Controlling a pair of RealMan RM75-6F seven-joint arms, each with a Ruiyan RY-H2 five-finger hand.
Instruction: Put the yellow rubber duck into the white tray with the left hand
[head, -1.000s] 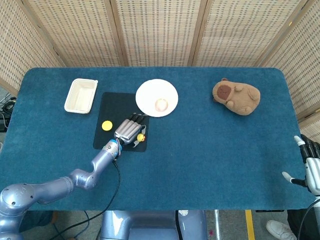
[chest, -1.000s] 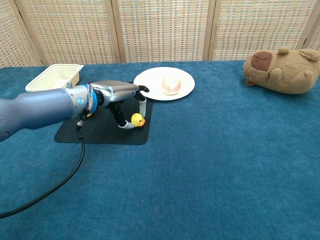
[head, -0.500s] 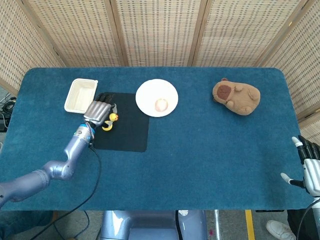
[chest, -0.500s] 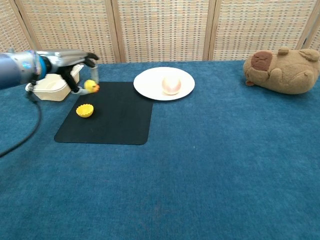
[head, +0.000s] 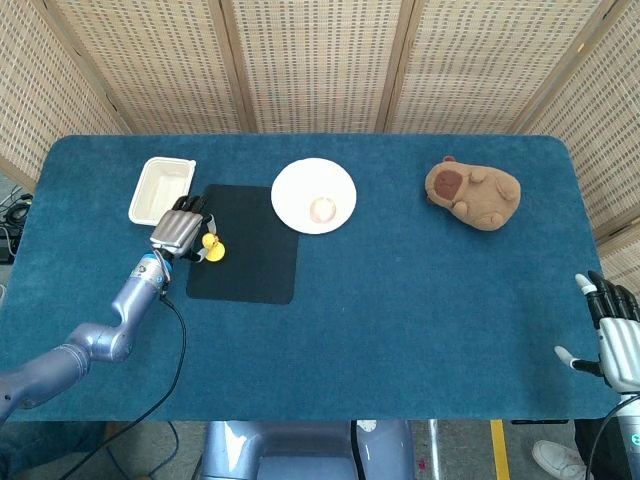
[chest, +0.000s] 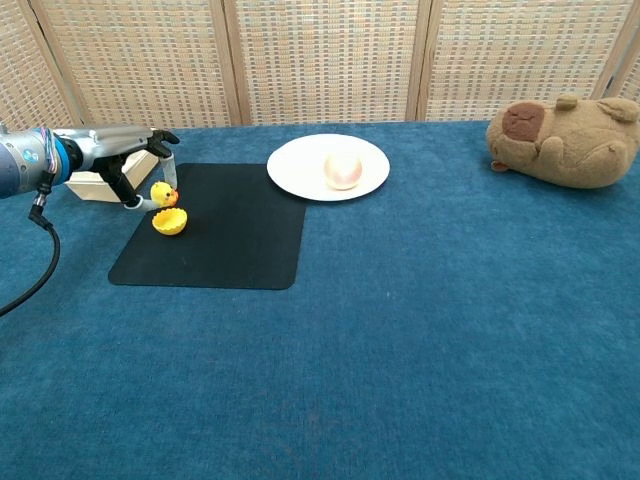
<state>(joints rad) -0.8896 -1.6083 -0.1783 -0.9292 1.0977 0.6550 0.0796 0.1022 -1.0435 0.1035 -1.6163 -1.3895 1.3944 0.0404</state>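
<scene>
Head view looks down on a table (head: 400, 330) covered in deep blue cloth, with woven cane screens (head: 320, 60) standing behind it and bare floor showing past its near edge. A black mat (head: 250, 260) lies on the cloth and serves as the landmark. Just off the mat's far left corner sits the white tray (head: 162, 190), and just off its far right corner a white plate (head: 314, 195) carries a pale round ball (head: 322, 209). Far to the right of the mat, near the table's back, lies a brown plush animal (head: 473, 193).

At the mat's left edge the left hand (head: 177, 229) hangs above the cloth with its fingers (chest: 165, 170) curled downward. The yellow rubber duck (chest: 163, 193) is pinched between the thumb and a finger, raised clear of the mat in the chest view, so the hand grips it. The duck hangs over the mat's left edge, just short of the tray, not yet inside it. Directly under the duck, on the mat's left side, rests a small yellow cup-shaped thing (chest: 169, 221).

Well to the right of the mat, beyond the table's near right corner, the right hand (head: 615, 340) shows with fingers apart and nothing in them.
</scene>
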